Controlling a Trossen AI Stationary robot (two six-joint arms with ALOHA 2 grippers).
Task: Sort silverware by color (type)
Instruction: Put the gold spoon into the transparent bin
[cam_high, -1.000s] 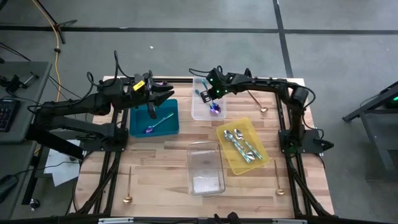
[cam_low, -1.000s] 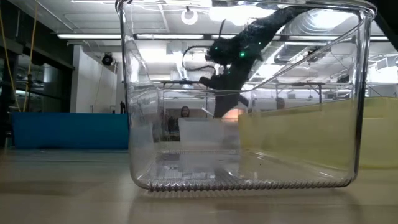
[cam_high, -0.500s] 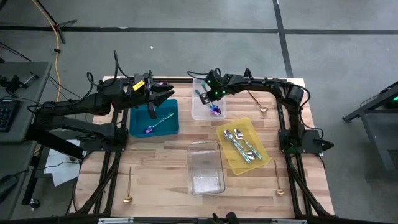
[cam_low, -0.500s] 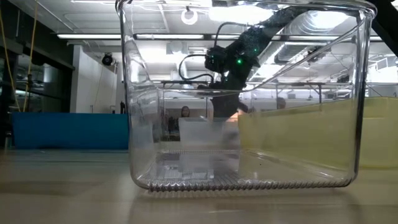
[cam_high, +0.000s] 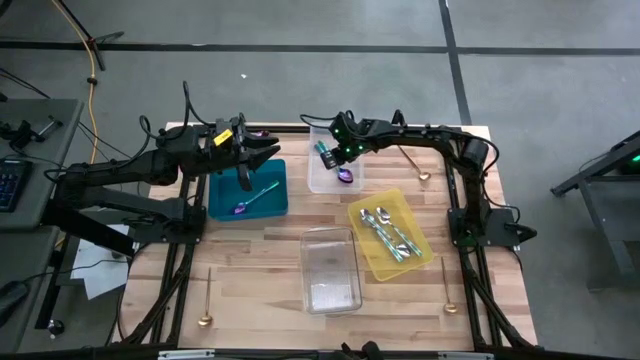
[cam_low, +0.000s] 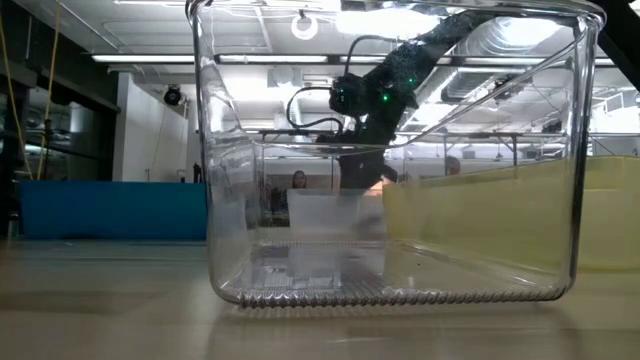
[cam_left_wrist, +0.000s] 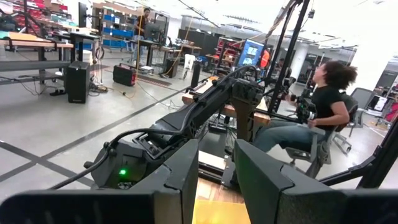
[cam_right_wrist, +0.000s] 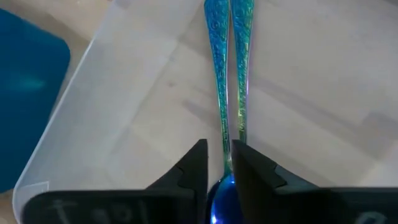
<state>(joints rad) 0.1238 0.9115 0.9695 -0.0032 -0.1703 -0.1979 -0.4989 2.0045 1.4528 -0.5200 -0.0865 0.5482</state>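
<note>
Right gripper (cam_right_wrist: 217, 163), fingers parted, releases iridescent spoon (cam_right_wrist: 222, 93) into frosted tray (cam_high: 322, 172), sorting by color; left gripper (cam_high: 262, 153) half-open, empty.

On the wooden counter (cam_high: 270, 250), a teal tray (cam_high: 225, 200) sits at nine o'clock, a frosted tray (cam_high: 322, 178) at twelve, a yellow tray (cam_high: 375, 262) at three and a clear tray (cam_high: 330, 290) at six. A seated person (cam_left_wrist: 314, 118) is beyond.
</note>
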